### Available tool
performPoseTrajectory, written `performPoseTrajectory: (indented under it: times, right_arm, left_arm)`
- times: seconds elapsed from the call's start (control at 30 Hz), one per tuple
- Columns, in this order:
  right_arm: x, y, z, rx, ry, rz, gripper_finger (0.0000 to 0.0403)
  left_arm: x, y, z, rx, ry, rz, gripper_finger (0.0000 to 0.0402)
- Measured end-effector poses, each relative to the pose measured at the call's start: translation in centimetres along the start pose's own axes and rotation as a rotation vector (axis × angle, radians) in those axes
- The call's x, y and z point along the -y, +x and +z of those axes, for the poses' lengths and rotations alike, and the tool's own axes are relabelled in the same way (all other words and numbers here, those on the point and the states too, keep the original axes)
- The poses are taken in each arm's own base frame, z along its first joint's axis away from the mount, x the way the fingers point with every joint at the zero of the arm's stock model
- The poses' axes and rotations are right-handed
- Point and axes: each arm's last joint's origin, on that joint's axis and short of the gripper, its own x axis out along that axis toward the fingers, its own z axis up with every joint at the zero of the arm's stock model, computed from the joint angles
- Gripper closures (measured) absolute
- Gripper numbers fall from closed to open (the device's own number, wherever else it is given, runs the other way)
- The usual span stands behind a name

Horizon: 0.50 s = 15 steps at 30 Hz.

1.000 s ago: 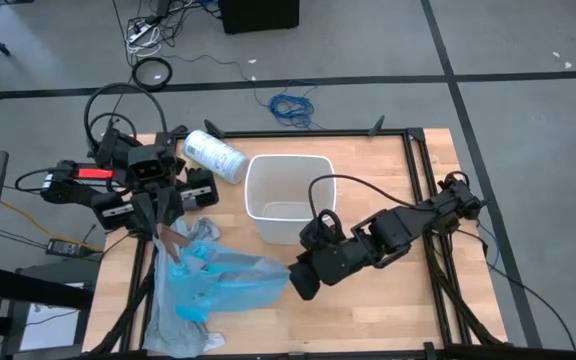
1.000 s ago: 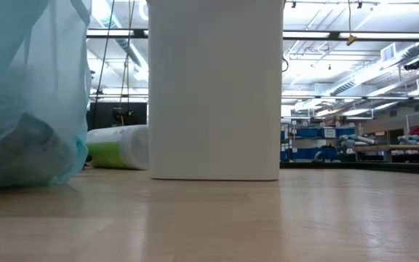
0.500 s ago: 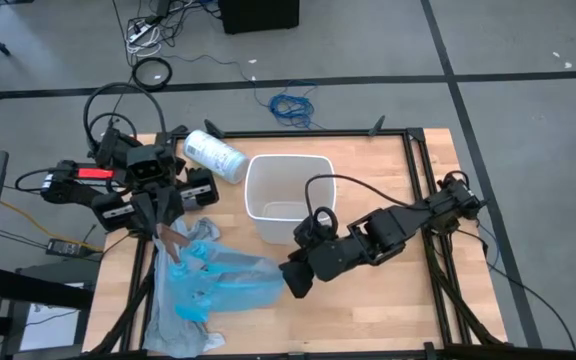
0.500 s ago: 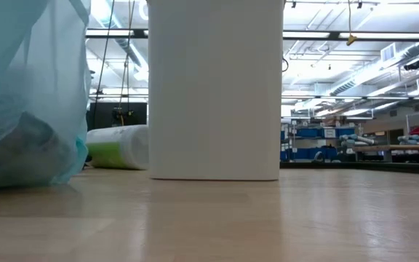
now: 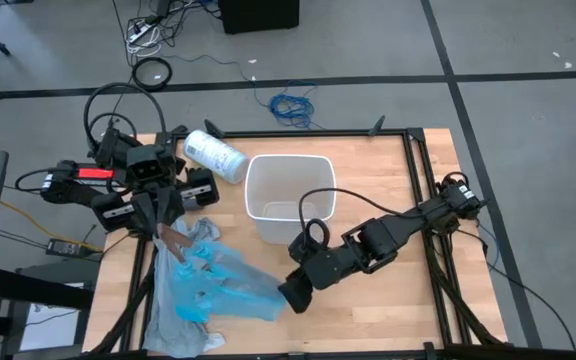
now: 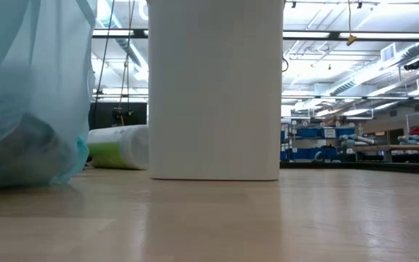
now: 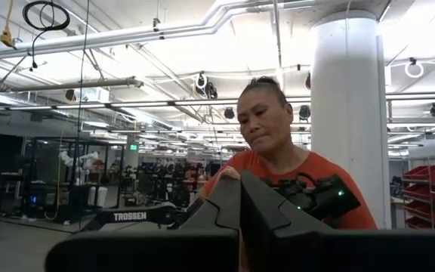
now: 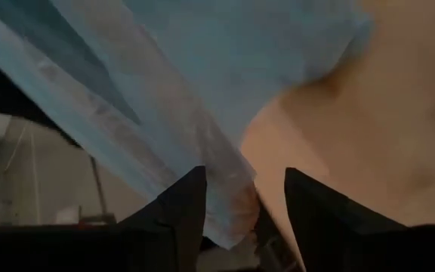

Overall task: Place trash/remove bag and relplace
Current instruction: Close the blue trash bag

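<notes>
The right claw (image 5: 290, 297) has moved further above the tabletop (image 5: 388, 300), away from the white bin (image 5: 288, 196), and now sits at the edge of the light-blue bag (image 5: 213, 290). Its fingers (image 8: 174, 208) stand partly apart with a fold of blue film between them, not yet pinched. The bag stands as tall as a moment ago; the full liner is out and the bin waits for a fresh one. The left claw (image 7: 240, 200) is pressed shut, raised at the tabletop's left edge.
</notes>
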Motion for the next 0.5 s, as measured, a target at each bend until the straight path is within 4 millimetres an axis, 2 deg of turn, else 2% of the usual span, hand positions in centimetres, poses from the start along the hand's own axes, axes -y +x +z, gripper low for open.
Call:
performPoseTrajectory:
  times: [0.33,0.5]
  right_arm:
    - [-0.7,-0.4,-2.0,-0.219,0.041,0.071,0.0234]
    - [-0.6,-0.5,-2.5,-0.226,0.057,0.044,0.0234]
  left_arm:
    - [0.0,0.0,0.0,0.0,0.0,0.0,0.0396]
    - [0.0,0.0,0.0,0.0,0.001,0.0,0.0396]
